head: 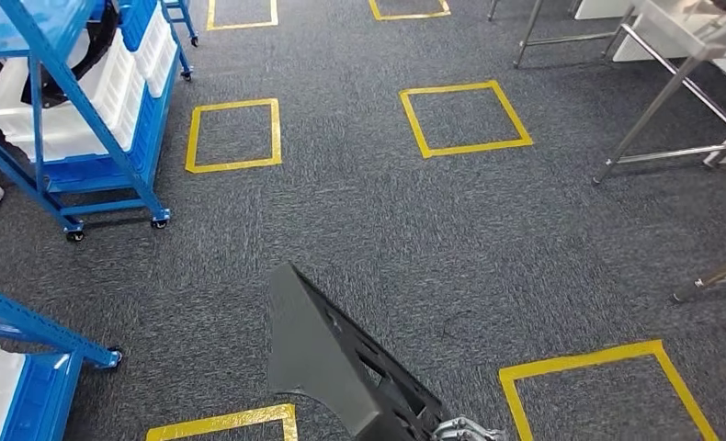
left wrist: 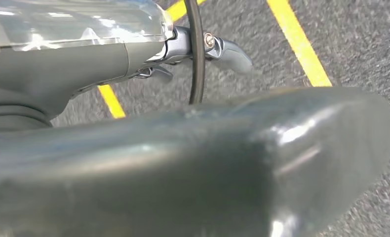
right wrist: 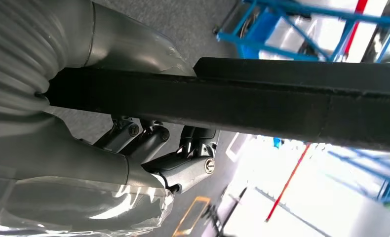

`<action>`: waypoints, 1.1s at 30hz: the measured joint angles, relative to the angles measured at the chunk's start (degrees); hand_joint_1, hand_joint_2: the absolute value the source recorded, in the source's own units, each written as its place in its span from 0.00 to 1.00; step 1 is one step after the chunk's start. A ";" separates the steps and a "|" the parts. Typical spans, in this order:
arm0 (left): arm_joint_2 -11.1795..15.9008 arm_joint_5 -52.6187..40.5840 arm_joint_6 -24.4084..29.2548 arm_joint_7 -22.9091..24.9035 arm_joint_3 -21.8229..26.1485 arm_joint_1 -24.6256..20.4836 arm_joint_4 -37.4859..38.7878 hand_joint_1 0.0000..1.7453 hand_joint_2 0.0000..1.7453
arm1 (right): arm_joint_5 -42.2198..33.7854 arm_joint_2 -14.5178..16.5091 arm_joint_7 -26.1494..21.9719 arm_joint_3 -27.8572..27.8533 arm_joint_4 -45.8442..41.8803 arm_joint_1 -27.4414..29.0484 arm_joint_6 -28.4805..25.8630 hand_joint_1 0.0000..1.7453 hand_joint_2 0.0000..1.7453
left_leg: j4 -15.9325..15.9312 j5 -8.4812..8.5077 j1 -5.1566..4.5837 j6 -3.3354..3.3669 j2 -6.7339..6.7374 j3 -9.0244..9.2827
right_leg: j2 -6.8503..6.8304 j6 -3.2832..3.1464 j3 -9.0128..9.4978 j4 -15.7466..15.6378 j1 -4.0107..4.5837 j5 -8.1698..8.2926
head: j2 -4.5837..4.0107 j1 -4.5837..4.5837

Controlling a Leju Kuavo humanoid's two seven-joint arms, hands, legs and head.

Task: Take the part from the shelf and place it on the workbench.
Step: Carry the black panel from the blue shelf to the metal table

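Observation:
The part is a long dark grey panel with cut-outs, carried low over the carpet at the bottom middle of the head view. My right hand holds its near end at the picture's bottom edge. In the right wrist view the part runs across as a black bar, and the right hand grips it, with the thumb on one side and the dark fingers on the other. My left hand hangs over the floor with its thumb apart from its fingers and nothing in it.
A blue wheeled shelf with white bins stands at the far left, and another blue rack is at the near left. The metal legs of a workbench are at the top right. Yellow tape squares mark the grey carpet.

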 joint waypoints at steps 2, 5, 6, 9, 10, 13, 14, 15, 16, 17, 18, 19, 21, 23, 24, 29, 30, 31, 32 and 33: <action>0.01 -0.19 0.01 0.18 0.00 0.23 0.03 0.00 0.00 | -0.51 0.05 -0.03 0.00 0.01 -0.25 0.07 1.00 1.00 | 0.02 -0.10 -0.15 0.16 1.83 -0.09 | -1.61 0.39 -3.35 6.94 -0.27 -3.23 | 0.00 0.00; 0.01 -0.40 0.02 0.41 -0.01 0.20 0.10 0.00 0.00 | -1.06 0.09 -0.09 0.00 0.08 -0.27 0.24 1.00 1.00 | 0.21 -0.44 -0.17 -0.06 4.25 -0.02 | -2.37 0.92 -2.55 6.23 -0.80 -1.30 | 0.00 0.00; -0.02 -0.43 0.03 0.51 -0.01 0.13 0.13 0.00 0.00 | -1.14 0.09 -0.14 0.00 0.10 -0.27 0.26 1.00 1.00 | 0.35 -0.65 -0.14 -0.30 4.90 0.11 | -3.12 0.99 -0.30 2.37 -0.90 0.52 | 0.00 0.00; -0.06 -0.34 0.10 1.20 -0.01 -0.02 0.19 0.00 0.00 | -1.47 0.09 -0.34 0.02 0.14 -0.35 0.25 1.00 1.00 | 0.90 -1.48 -0.46 -1.35 6.38 0.46 | -5.50 0.45 4.13 -5.46 -0.55 2.61 | 0.00 -0.01; -0.05 -0.22 0.11 1.61 0.00 -0.08 0.20 0.00 0.00 | -1.67 0.09 -0.39 0.06 0.15 -0.35 0.24 1.00 1.00 | 0.95 -1.64 -0.59 -1.66 6.81 0.63 | -5.41 0.14 4.14 -5.63 -0.35 2.39 | 0.00 -0.02; -0.03 0.03 -0.07 2.64 0.01 -0.42 0.20 0.00 0.00 | -2.25 0.09 -0.43 0.24 0.15 -0.37 0.26 1.00 1.00 | 1.97 -2.81 -0.25 -2.61 6.43 0.74 | -3.71 -0.81 4.07 -5.95 -0.47 2.64 | 0.00 -0.02; -0.02 -0.02 -0.21 2.67 0.01 -0.48 0.21 0.00 0.00 | -2.37 0.07 -0.42 0.29 0.15 -0.48 0.32 1.00 1.00 | 3.83 -4.12 -0.10 -2.88 5.17 -0.05 | -3.20 -1.15 4.08 -6.09 -0.58 2.77 | 0.00 -0.02; 0.05 -0.09 -0.39 2.56 0.01 -0.47 0.21 0.00 0.00 | -2.47 0.02 -0.39 0.33 0.17 -0.63 0.42 1.00 1.00 | 6.84 -5.89 0.01 -3.09 3.64 -1.42 | -2.70 -1.43 4.07 -6.16 -0.58 2.86 | 0.00 -0.02; 0.14 -0.18 -0.58 2.37 0.01 -0.38 0.22 0.00 0.00 | -2.59 -0.03 -0.37 0.36 0.20 -0.82 0.57 1.00 1.00 | 10.76 -7.76 0.01 -3.17 2.45 -3.29 | -2.14 -1.65 4.01 -6.16 -0.49 2.89 | 0.00 -0.02; 0.24 -0.27 -0.72 2.15 0.02 -0.23 0.24 0.00 0.00 | -2.69 -0.08 -0.35 0.37 0.25 -0.98 0.74 1.00 1.00 | 14.63 -9.21 0.01 -3.19 1.88 -5.23 | -1.49 -1.78 3.98 -6.14 -0.38 2.91 | 0.00 -0.02; 0.33 -0.34 -0.82 1.87 0.02 -0.08 0.24 0.00 0.00 | -2.78 -0.11 -0.33 0.37 0.32 -1.07 0.88 1.00 1.00 | 17.30 -9.71 0.01 -3.16 1.63 -6.68 | -0.76 -1.84 3.99 -6.10 -0.28 2.91 | 0.00 -0.02; 0.38 -0.40 -0.88 1.59 0.02 0.04 0.25 0.00 0.00 | -2.84 -0.11 -0.30 0.37 0.39 -1.12 1.01 1.00 1.00 | 18.02 -9.05 0.00 -3.04 1.50 -7.30 | 0.01 -1.88 4.03 -6.05 -0.19 2.90 | 0.00 -0.02; 0.39 -0.45 -0.88 1.08 0.02 0.07 0.25 0.00 0.00 | -2.86 -0.11 -0.21 0.37 0.49 -1.20 1.22 1.00 1.00 | 12.97 -4.87 -0.01 -2.61 0.81 -5.58 | 1.51 -1.87 4.22 -5.96 -0.12 2.88 | 0.00 -0.02; 0.41 -0.45 -0.84 0.65 0.02 -0.01 0.25 0.00 0.00 | -2.85 -0.11 -0.11 0.37 0.50 -1.37 1.64 1.00 1.00 | 5.45 -1.44 0.02 -2.11 -1.66 -2.60 | 2.89 -1.65 4.23 -5.83 -0.09 2.86 | 0.00 -0.01; 0.42 -0.43 -0.80 0.50 0.02 -0.02 0.25 0.00 0.00 | -2.84 -0.11 -0.07 0.37 0.52 -1.45 1.87 1.00 1.00 | 3.25 -0.84 -0.02 -1.96 -2.66 -1.73 | 3.48 -1.39 4.07 -5.77 -0.14 2.92 | 0.00 -0.02; 0.17 -0.04 -0.67 0.26 0.02 -0.38 0.26 0.00 0.00 | -2.55 0.06 0.02 0.35 0.72 -1.19 2.12 1.00 1.00 | 0.62 -0.01 0.16 -0.53 -0.75 -0.66 | 3.33 0.24 2.71 -4.42 -0.29 2.24 | 0.00 -0.01; 0.09 0.03 -0.67 0.24 0.02 -0.41 0.28 0.00 0.00 | -2.48 0.10 0.03 0.33 0.77 -1.23 2.11 1.00 1.00 | 0.23 0.24 0.26 -0.17 0.02 -0.57 | 1.66 0.40 1.64 -2.10 -0.22 0.73 | 0.00 -0.01; 0.07 0.10 -0.66 0.21 0.03 -0.37 0.31 0.00 0.00 | -2.40 0.18 0.07 0.29 0.86 -1.27 2.11 1.00 1.00 | 0.14 0.29 0.09 0.00 0.75 -0.56 | -0.10 0.55 0.10 1.11 -0.20 -1.17 | 0.00 0.00; 0.05 0.17 -0.66 0.16 0.04 -0.28 0.33 0.00 0.00 | -2.31 0.25 0.13 0.25 0.96 -1.35 2.12 1.00 1.00 | 0.17 0.26 0.01 0.12 1.54 -0.62 | -1.11 0.70 -1.60 4.68 -0.32 -2.94 | 0.00 -0.01; 0.04 0.21 -0.66 0.13 0.06 -0.17 0.35 0.00 0.00 | -2.20 0.34 0.21 0.21 1.08 -1.37 2.13 1.00 1.00 | 0.24 0.18 -0.06 0.12 2.34 -0.67 | -1.59 0.82 -2.87 7.45 -0.44 -3.95 | 0.00 -0.01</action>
